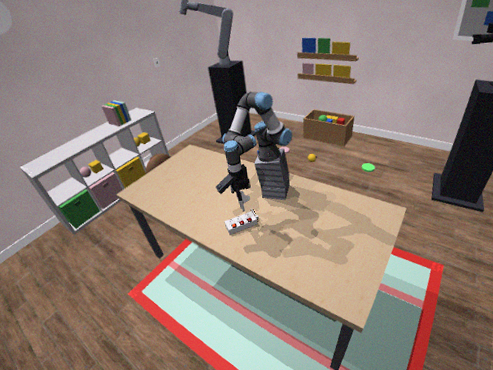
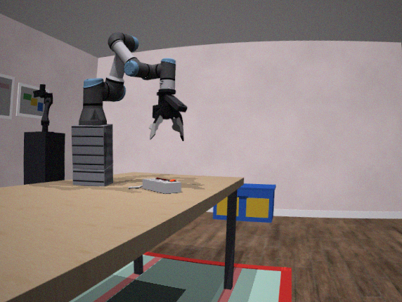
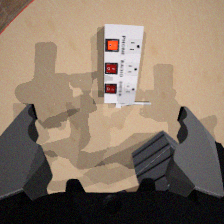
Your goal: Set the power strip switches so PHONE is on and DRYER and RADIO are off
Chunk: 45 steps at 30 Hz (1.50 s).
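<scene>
A white power strip (image 1: 241,219) (image 2: 161,185) (image 3: 121,64) lies flat on the wooden table (image 1: 332,270) (image 2: 70,218), its face with three red rocker switches turned up. In the wrist view the far switch (image 3: 112,45) glows brighter than the middle switch (image 3: 111,68) and the near switch (image 3: 110,89). The labels are too small to read. My gripper (image 1: 242,202) (image 2: 166,135) is open and empty. It hangs well above the strip, fingers pointing down.
The arm's grey ribbed pedestal (image 1: 273,177) (image 2: 92,154) stands on the table behind the strip. The table's edge (image 2: 211,197) runs close by the strip. A white shelf unit (image 1: 92,164) and a toy crate (image 1: 328,127) stand on the floor.
</scene>
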Each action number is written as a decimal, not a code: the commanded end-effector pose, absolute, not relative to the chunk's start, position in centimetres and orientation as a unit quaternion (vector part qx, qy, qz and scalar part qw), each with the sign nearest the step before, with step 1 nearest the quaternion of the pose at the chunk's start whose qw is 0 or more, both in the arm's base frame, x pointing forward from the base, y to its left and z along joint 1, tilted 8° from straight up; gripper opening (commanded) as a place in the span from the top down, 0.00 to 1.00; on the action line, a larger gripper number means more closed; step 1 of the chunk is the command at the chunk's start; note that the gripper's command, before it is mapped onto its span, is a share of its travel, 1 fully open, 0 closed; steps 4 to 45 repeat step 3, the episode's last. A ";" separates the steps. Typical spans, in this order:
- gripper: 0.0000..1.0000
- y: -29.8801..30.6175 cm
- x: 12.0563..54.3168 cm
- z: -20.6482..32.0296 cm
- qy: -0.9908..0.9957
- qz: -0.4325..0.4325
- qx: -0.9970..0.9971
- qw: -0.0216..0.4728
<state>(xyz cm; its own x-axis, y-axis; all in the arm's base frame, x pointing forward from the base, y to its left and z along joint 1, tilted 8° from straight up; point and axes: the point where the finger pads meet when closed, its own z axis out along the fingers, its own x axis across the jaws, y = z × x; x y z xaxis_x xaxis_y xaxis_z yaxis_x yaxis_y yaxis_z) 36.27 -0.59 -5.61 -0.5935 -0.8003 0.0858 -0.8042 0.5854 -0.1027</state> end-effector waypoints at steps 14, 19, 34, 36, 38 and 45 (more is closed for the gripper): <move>0.00 -0.6 36.3 -5.5 -0.890 0.066 0.451 0.014; 0.00 -0.6 36.3 -5.5 -0.890 0.066 0.451 0.014; 0.00 -0.6 36.3 -5.5 -0.890 0.066 0.451 0.014; 0.00 -0.6 36.3 -5.5 -0.890 0.066 0.451 0.014; 0.00 -0.6 36.3 -5.5 -0.890 0.066 0.451 0.014; 0.00 -0.6 36.3 -5.5 -0.890 0.066 0.451 0.014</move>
